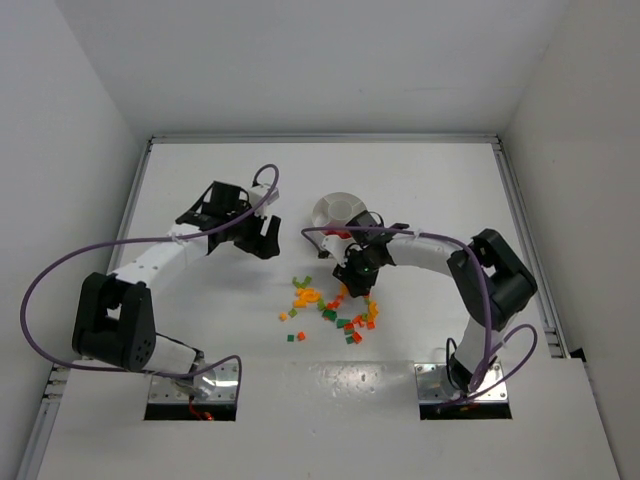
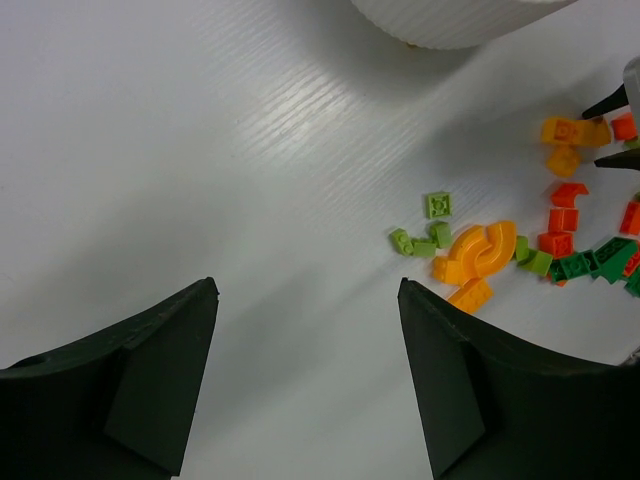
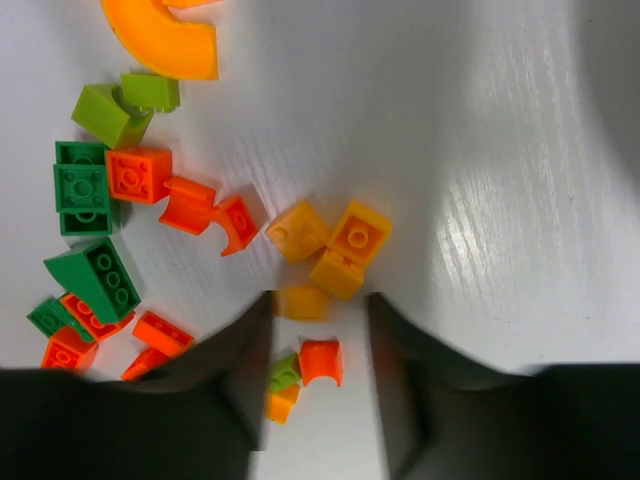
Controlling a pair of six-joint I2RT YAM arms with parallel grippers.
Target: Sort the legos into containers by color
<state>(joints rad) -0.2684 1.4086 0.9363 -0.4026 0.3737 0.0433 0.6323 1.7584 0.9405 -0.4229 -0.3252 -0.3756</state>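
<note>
The legos (image 1: 330, 305) lie loose in a pile on the white table, in red, orange, yellow and green. The white dish (image 1: 338, 210) stands just behind the pile; its rim shows at the top of the left wrist view (image 2: 450, 20). My right gripper (image 1: 355, 283) is down on the pile's far edge. In its wrist view the right gripper (image 3: 320, 300) is partly open and closing, with a yellow brick (image 3: 303, 300) at the fingertips and a red arch brick (image 3: 320, 360) between the fingers. My left gripper (image 2: 305, 285) is open and empty over bare table left of the pile.
Raised table rims run along the left and right sides (image 1: 520, 230). A large orange curved brick (image 2: 480, 250) and small light-green bricks (image 2: 420, 243) lie at the pile's left edge. Dark green bricks (image 3: 85, 190) lie at the left of the right wrist view.
</note>
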